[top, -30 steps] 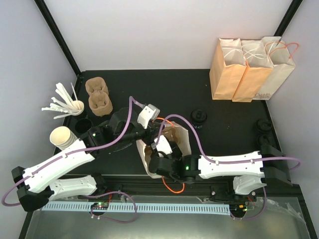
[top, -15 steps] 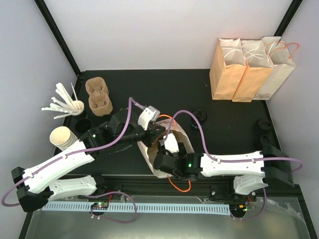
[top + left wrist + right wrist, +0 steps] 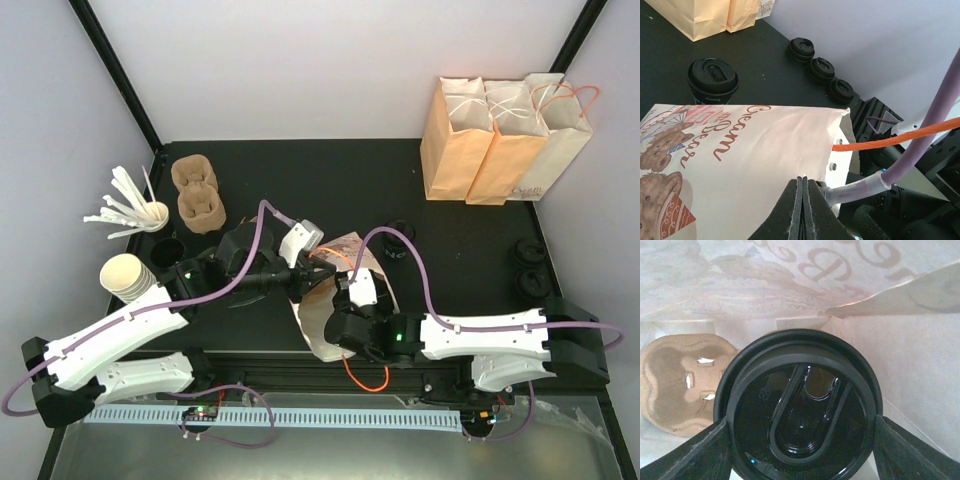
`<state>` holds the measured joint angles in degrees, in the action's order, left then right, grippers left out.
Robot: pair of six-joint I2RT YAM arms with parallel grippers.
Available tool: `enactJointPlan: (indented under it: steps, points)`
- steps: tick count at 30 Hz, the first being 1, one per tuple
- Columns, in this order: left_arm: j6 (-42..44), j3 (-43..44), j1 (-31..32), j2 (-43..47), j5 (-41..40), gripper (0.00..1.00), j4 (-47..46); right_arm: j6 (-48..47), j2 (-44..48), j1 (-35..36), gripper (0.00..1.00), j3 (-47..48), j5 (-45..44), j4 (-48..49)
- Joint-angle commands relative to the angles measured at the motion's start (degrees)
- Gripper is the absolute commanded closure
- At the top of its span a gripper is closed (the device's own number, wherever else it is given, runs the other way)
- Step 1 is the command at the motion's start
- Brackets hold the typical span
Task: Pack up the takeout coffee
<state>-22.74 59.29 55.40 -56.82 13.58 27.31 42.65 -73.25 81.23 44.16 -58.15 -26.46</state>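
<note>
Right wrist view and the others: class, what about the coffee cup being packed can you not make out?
- Coffee cup, right wrist view: only its lid shows; the body is hidden beneath it.
- Same cup, top view: hidden by the bag and the right arm.
- Cardboard carrier, right wrist view: its right side is hidden behind the lid.

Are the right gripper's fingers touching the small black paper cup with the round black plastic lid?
Touching. Right wrist view: the right gripper has both fingers against the rim of the small black lidded cup, no gap visible.
</note>
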Motion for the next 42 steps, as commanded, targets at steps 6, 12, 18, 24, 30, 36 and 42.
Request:
enactJointPlan:
  steps: [6,12,18,24,30,36,42]
  points:
    - [-1.1,0.4,0.6,0.6,3.3,0.98,-2.0,-7.8,-0.4,-1.9,0.64,-2.6,-3.3,14.0]
    - [-2.6,0.3,0.5,0.7,3.2,0.98,-2.6,-7.3,-2.6,-5.5,0.64,-3.5,0.8,15.3]
    - [-5.0,-0.7,0.5,1.0,1.6,0.98,-4.1,-7.7,-3.5,-7.2,0.65,-5.1,4.0,18.1]
    - [-6.4,-0.3,0.4,1.0,1.4,0.64,-5.4,-7.8,-3.9,-7.3,0.66,-5.8,5.8,18.2]
    - [-7.0,7.1,-0.6,0.8,1.6,0.11,-3.1,-7.1,-4.2,-7.3,0.67,-6.4,6.5,17.4]
    - [-6.8,16.8,-5.1,1.5,-1.3,0.01,4.3,-6.1,-4.0,-7.4,0.68,-7.4,7.0,16.7]
    - [-6.5,18.0,-18.2,2.3,1.5,0.01,7.3,-5.9,-3.5,-7.3,0.68,-8.6,7.6,17.3]
